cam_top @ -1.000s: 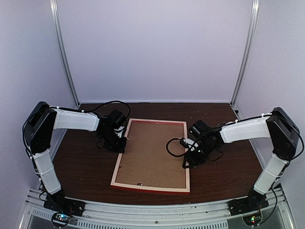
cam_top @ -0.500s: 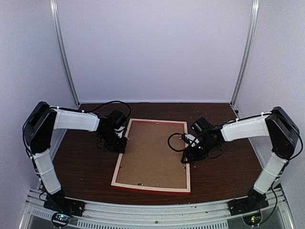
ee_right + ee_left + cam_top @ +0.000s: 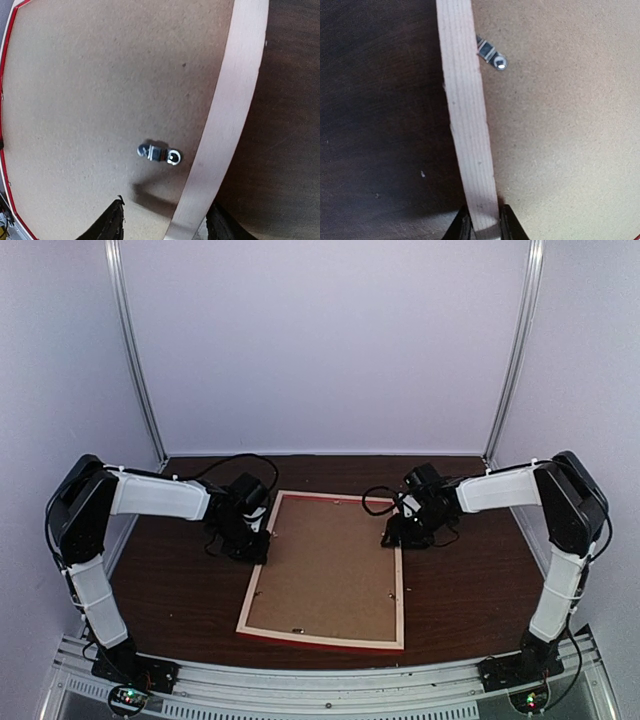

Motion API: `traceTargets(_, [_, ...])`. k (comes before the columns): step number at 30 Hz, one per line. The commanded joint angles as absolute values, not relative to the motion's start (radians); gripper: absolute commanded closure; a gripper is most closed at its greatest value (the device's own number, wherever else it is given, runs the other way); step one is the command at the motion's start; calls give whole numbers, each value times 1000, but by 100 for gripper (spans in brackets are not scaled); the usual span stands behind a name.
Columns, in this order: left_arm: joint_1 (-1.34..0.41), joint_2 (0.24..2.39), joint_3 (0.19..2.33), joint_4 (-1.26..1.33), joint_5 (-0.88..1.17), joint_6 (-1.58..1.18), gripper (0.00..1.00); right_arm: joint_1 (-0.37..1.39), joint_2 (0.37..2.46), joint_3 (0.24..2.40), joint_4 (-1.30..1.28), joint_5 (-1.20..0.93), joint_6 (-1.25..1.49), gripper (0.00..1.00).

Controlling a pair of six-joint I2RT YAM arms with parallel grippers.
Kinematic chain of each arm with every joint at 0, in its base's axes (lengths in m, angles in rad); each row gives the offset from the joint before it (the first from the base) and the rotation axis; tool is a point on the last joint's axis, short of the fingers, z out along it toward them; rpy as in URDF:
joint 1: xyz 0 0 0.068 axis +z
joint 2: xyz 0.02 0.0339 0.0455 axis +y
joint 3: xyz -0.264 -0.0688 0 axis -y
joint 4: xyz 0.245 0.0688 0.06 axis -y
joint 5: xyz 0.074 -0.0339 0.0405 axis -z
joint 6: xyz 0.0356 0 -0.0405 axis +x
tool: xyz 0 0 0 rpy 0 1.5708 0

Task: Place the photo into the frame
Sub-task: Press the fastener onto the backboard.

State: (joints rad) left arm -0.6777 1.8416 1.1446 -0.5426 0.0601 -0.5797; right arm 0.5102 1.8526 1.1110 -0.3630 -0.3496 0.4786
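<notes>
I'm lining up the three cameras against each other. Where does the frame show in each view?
Top external: the frame lies back-up in the picture's middle.
Left wrist: its pale rail runs from top to bottom centre, clamped by the left gripper.
Right wrist: its pale rail slants down the right side, straddled by the open right gripper.
Shared landmark: the brown backing board inside the rails.

Dark wooden table (image 3: 180,600) enclosed by plain pale lilac walls (image 3: 330,340).
</notes>
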Motion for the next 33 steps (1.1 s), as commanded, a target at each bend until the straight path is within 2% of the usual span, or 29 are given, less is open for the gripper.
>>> traceTargets(1, [-707, 1835, 1119, -537, 115, -584, 80, 503, 1921, 1154, -354, -319, 513, 45])
traceTargets(12, [-731, 1812, 1097, -498, 141, -630, 73, 498, 2013, 1297, -418, -330, 457, 49])
traceTargets(24, [-753, 1805, 1081, -476, 111, -663, 81, 497, 2051, 1360, -432, -289, 472, 49])
traceTargets(33, [-755, 1812, 1084, -474, 110, -663, 83, 495, 2064, 1357, -369, -303, 543, 44])
